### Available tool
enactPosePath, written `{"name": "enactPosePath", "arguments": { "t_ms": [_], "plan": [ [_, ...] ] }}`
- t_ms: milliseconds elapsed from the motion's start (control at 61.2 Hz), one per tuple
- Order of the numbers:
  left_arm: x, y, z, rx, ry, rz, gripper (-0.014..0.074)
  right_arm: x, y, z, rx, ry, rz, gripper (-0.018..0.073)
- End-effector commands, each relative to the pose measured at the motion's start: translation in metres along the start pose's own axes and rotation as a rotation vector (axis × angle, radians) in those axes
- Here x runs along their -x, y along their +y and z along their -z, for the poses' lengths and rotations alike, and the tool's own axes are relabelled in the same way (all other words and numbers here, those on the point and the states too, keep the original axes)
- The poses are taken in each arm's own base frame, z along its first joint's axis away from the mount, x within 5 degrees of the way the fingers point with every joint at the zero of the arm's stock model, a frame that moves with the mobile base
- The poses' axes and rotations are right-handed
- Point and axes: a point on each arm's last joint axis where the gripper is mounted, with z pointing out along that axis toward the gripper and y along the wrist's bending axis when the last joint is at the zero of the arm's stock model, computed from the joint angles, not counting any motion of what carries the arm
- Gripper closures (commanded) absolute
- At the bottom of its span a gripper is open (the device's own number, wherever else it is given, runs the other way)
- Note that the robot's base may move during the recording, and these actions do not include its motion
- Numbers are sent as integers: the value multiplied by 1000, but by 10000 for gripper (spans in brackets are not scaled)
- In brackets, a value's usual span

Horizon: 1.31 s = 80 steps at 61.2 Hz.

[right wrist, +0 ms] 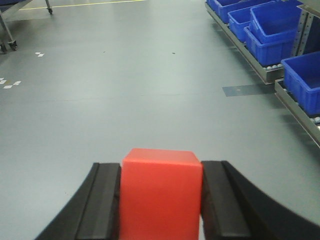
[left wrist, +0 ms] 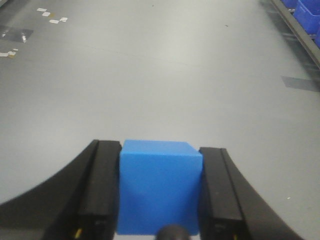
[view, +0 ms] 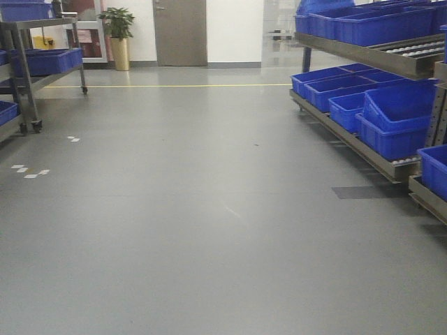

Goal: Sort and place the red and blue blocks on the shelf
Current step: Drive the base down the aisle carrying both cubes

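My left gripper (left wrist: pixel 160 150) is shut on the blue block (left wrist: pixel 160 187), held between both black fingers above the grey floor. My right gripper (right wrist: pixel 161 167) is shut on the red block (right wrist: pixel 161 195) in the same way. The shelf (view: pixel 370 59) stands at the right in the front view, a steel rack with roller tracks holding blue bins; its lower tier shows in the right wrist view (right wrist: pixel 265 74) and at the left wrist view's top right edge (left wrist: pixel 300 31). Neither gripper shows in the front view.
Large blue bins (view: pixel 391 115) fill the shelf tiers. A wheeled steel cart (view: pixel 28 70) with blue bins stands at far left. A potted plant (view: pixel 119 35) and a door (view: pixel 180 31) are at the far wall. White tape marks (view: pixel 31 171) lie on the floor.
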Motion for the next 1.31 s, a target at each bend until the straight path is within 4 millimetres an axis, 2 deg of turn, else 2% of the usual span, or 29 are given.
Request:
{"name": "enactPosePath", "arguments": {
  "t_ms": [0,1290],
  "plan": [
    [14,-5,4,-39,-87,-3,475,17,1,3,-4,-108,10,510],
    [14,-5,4,-39,-87,-3,475,17,1,3,-4,-108,10,510]
  ]
}}
